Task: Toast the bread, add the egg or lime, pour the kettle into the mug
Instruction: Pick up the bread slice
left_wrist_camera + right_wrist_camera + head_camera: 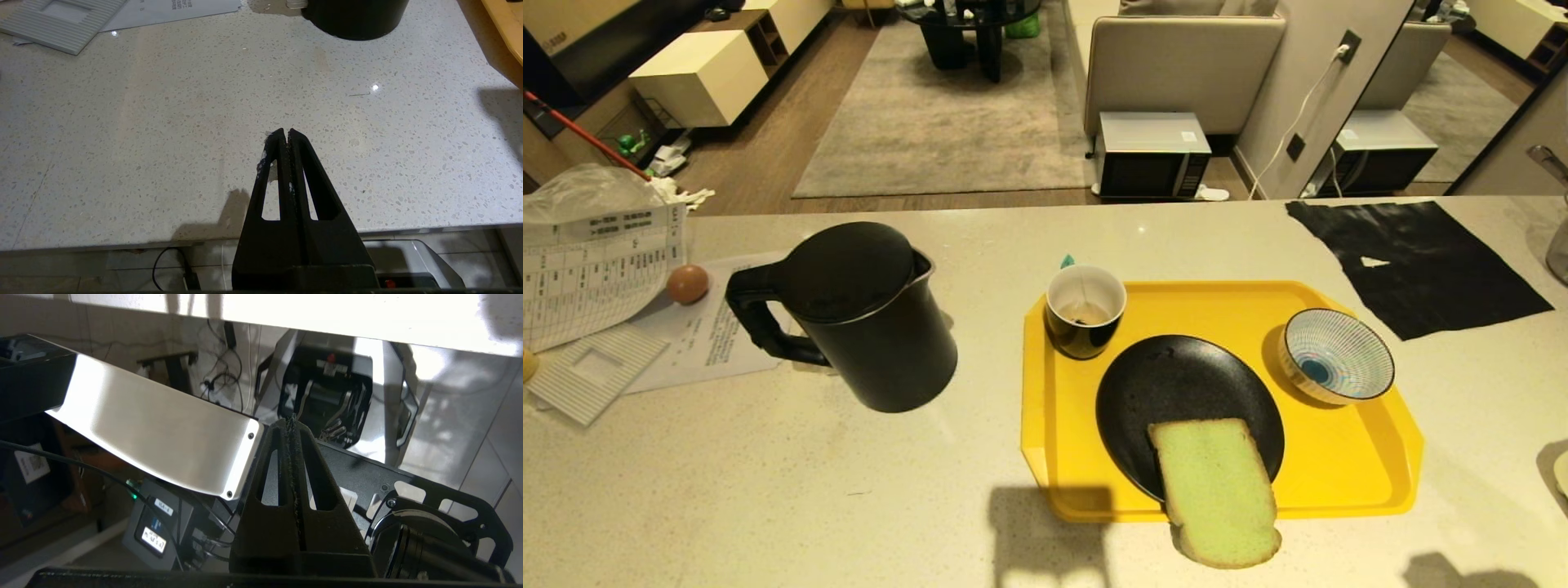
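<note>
The left pincer (284, 132) was pressed fully closed, holding nothing, poised over the bare speckled table (163, 134) near its front edge and touching no object. The right pincer (292, 421) was likewise closed and empty, and it sat higher than the table, out past its near edge, facing the robot's own base (163, 433) and a tangle of cables. Neither arm appeared in the head view; only their shadows fell on the table's near edge.

The kettle (858, 314) stood on the table left of the yellow tray (1339, 474), lid on, handle turned to the left. In the left wrist view only its round base was visible, cut off by the frame. The mug (1085, 312) stood at the tray's far left corner, with a little brownish content and a thin string hanging inside; a small teal tab showed just behind it, hard to identify. The bread (1217, 490) lay with its far end on the black plate (1176, 392) and its near end hanging over the tray's front rim. A striped bowl (1337, 355) sat on the tray's right side. The egg (687, 283) rested on printed papers (596, 269) far left; their tables and text were too small to read. A black sheet (1413, 261) lay at the far right.
</note>
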You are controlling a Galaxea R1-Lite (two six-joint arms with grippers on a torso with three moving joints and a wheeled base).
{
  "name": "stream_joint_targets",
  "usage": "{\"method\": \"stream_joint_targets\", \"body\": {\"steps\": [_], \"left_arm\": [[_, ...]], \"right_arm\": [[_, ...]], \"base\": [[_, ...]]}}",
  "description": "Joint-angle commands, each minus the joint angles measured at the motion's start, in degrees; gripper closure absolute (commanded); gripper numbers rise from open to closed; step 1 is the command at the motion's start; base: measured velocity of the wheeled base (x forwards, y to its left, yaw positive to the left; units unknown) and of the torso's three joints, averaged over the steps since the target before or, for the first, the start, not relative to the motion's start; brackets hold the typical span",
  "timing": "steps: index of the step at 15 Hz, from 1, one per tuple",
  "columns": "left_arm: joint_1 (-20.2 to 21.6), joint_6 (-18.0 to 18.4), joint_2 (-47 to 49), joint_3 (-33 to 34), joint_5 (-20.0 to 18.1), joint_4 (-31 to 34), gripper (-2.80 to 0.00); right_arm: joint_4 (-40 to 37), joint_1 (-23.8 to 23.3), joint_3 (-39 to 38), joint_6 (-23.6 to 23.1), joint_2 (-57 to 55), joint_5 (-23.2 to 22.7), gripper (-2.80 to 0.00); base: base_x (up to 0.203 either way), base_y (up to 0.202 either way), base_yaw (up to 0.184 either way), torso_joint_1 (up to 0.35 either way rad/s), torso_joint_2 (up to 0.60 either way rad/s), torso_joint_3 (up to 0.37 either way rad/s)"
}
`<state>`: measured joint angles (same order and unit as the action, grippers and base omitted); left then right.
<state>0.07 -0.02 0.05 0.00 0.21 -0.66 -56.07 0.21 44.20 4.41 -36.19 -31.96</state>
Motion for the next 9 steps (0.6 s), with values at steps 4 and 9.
{"method": "stream_joint_targets", "body": {"steps": [4,9], "left_arm": [[0.1,0.0,0.0,0.0,0.0,0.0,0.0],[0.0,0.0,0.0,0.0,0.0,0.0,0.0]], "right_arm": [[3.8,0.1,-0.5,-5.3,-14.1,3.8,0.0],[7.5,3.3,-0.4,-4.2,-24.3,6.0,0.0]], "base": [[0.0,0.0,0.0,0.0,0.0,0.0],[0.0,0.0,0.0,0.0,0.0,0.0]]}}
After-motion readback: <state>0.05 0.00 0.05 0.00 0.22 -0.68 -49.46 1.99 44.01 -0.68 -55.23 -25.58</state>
